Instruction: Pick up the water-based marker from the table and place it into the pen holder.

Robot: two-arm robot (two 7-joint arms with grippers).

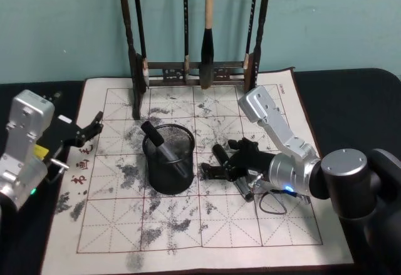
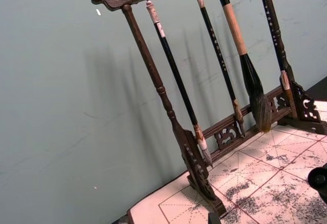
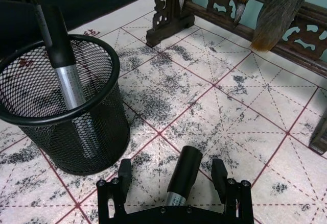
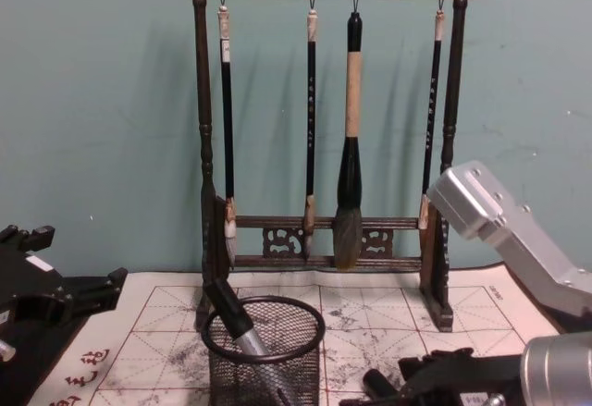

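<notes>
- Black-capped silver marker (image 3: 185, 167) lying between the open right gripper (image 3: 172, 173) fingers: its back end runs under the gripper body.
- Second black-and-silver marker (image 3: 65, 76) in the black wire-mesh pen holder (image 3: 102, 132): lower half just a shape through the mesh.
- Dark wooden brush rack (image 1: 169, 72): top chopped off in head view.

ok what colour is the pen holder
The pen holder is black wire mesh with a solid black rim, best seen in the right wrist view.
</notes>
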